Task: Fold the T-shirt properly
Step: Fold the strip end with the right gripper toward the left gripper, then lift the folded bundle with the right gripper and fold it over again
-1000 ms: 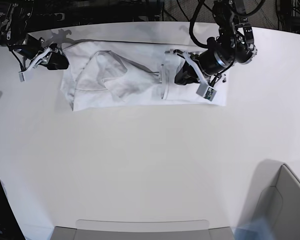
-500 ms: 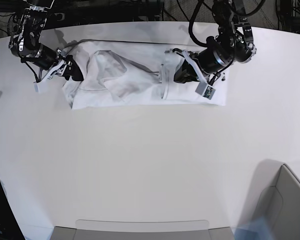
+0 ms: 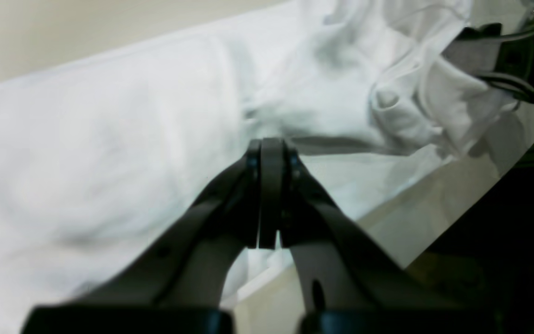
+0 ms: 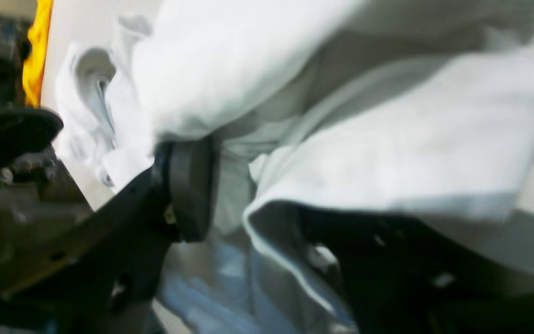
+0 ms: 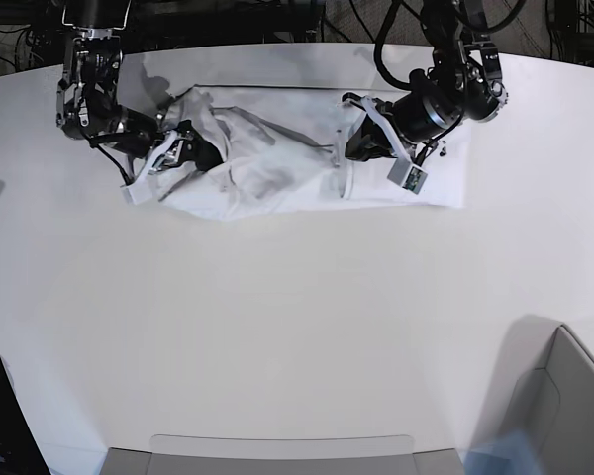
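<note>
Base: white table (image 5: 297,327) w/ T-shirt (image 5: 277,168), dark bkgd.

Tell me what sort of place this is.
Probably a robotics lab or test bench. A white tabletop holds a white T-shirt, two robot arms work it from the far edge, and dark cables and framing run behind the table.
</note>
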Robot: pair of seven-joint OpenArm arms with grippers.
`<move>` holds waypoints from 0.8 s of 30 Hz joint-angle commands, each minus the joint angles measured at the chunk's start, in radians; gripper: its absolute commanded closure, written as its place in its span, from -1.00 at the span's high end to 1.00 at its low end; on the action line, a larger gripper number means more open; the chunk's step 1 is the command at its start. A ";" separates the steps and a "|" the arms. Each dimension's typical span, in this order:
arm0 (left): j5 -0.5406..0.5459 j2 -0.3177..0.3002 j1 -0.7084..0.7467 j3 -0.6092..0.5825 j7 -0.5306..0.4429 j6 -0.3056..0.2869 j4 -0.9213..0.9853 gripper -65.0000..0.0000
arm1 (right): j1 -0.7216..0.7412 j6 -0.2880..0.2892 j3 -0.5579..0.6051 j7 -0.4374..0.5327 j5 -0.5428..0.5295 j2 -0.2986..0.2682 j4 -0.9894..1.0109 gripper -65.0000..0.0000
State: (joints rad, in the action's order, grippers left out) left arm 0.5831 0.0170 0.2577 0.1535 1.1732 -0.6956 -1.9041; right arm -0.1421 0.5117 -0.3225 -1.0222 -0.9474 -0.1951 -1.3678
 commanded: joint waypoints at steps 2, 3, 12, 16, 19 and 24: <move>0.019 0.004 -0.005 -0.001 -0.019 -0.003 -0.015 -1.00 | 0.034 0.005 0.053 0.042 0.058 -0.005 -0.012 -0.10; 0.019 0.004 -0.004 -0.001 -0.019 -0.003 -0.015 -1.00 | 0.043 0.005 0.081 0.055 0.104 0.003 -0.012 -0.16; 0.021 0.002 0.013 -0.001 -0.019 -0.003 -0.015 -1.00 | 0.194 0.005 0.197 0.069 0.523 0.070 -0.009 -1.00; 0.021 0.002 0.013 -0.001 -0.019 -0.003 -0.018 -1.00 | 0.264 0.000 0.173 0.069 0.591 0.073 -0.008 -1.00; 0.021 0.002 0.013 0.005 -0.019 -0.003 -0.019 -1.00 | 0.321 -0.066 0.087 0.072 0.637 0.049 0.029 -1.00; 0.021 0.002 0.013 0.007 -0.019 -0.003 -0.019 -1.00 | 0.388 -0.111 0.010 0.092 0.657 -0.071 0.098 -1.00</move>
State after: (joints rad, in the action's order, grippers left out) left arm 0.5831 0.0166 0.2760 0.1593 1.1725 -0.6956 -1.9045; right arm 0.2234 0.3996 -0.3119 -0.9546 -0.2722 -0.2653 -1.2510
